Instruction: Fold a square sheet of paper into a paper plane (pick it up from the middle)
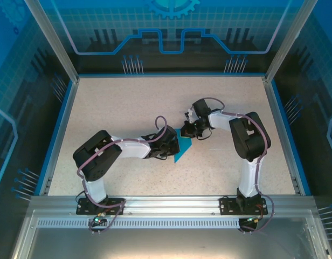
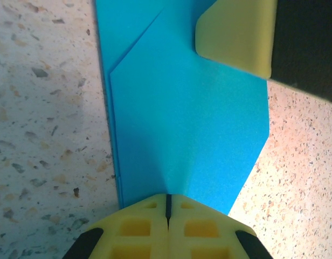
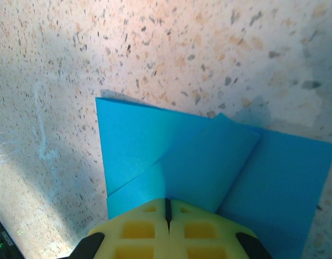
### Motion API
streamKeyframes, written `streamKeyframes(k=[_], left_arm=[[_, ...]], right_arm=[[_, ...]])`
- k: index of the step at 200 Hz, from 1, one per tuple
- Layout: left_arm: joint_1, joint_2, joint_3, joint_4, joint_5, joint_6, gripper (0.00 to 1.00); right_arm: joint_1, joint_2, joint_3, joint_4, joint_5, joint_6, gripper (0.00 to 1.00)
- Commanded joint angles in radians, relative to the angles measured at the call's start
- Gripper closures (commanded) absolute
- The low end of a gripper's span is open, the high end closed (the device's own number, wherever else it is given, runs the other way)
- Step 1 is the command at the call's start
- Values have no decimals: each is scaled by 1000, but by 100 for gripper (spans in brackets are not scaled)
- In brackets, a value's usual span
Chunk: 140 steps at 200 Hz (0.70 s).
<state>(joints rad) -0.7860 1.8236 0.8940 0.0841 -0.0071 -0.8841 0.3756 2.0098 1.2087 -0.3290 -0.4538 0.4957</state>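
Note:
The teal-blue square sheet of paper [image 1: 182,147] lies flat on the speckled table between the two arms, folded into layered diagonal flaps. In the left wrist view the paper [image 2: 187,118] has a long straight folded edge on its left and an angled corner on its right. My left gripper [image 2: 168,197] is shut, its tips resting on the paper's near end. My right gripper [image 3: 167,202] is also shut, its tips on overlapping flaps of the paper [image 3: 155,140]. From above, the left gripper [image 1: 170,149] and right gripper [image 1: 188,131] meet over the sheet.
A yellow finger [image 2: 236,35] of the right gripper shows at the top right of the left wrist view, on the paper's far end. The speckled table [image 1: 117,102] is bounded by a blue rim [image 1: 63,124] and metal corner posts [image 1: 50,40].

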Motion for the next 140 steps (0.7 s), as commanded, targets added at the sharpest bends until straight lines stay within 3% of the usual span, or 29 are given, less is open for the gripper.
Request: streamKeyframes(k=[1,86,140], left_arm=[[-4,80,-66,-234,30,27,100],[-6,80,-55,-242,28,26,100],[-7,54,-31,-232,27,24,100]], right_arm=[[-65,45,48,45,118,-19,100],[-93,91,161,-22,150,-37,100],[-67,-135,71,-16,207,-39,95]])
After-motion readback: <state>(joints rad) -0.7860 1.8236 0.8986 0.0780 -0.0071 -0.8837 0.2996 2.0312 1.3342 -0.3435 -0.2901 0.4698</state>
